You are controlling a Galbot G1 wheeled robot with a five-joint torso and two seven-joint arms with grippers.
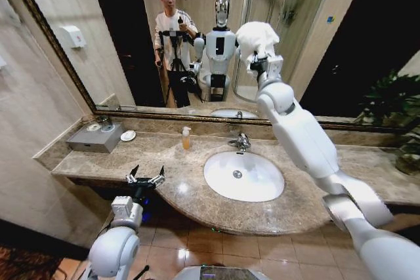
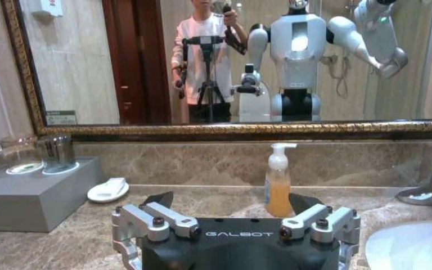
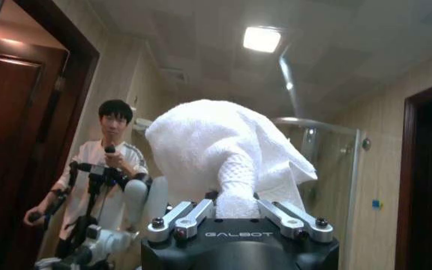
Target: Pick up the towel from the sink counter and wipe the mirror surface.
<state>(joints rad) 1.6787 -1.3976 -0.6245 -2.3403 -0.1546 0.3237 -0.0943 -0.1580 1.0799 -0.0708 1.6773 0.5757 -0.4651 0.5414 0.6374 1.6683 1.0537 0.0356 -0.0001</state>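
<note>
The white fluffy towel [image 1: 256, 36] is bunched high up against the mirror [image 1: 328, 44], with my right gripper [image 1: 258, 56] shut on it at the end of the raised right arm. In the right wrist view the towel [image 3: 227, 149] bulges out above that gripper [image 3: 237, 207] and hides its fingertips. My left gripper [image 1: 146, 178] hangs low at the front edge of the sink counter [image 1: 190, 191], left of the basin [image 1: 243, 176], open and empty. In the left wrist view it [image 2: 231, 203] faces the mirror [image 2: 126, 67] with its jaws spread.
On the counter stand a soap pump bottle [image 1: 186, 138] by the chrome tap [image 1: 241, 141], a small white dish [image 1: 128, 136], and a grey box [image 1: 95, 138] carrying glasses [image 2: 57, 153] at the far left. A tiled wall closes the left side. A plant [image 1: 394, 103] sits at the right.
</note>
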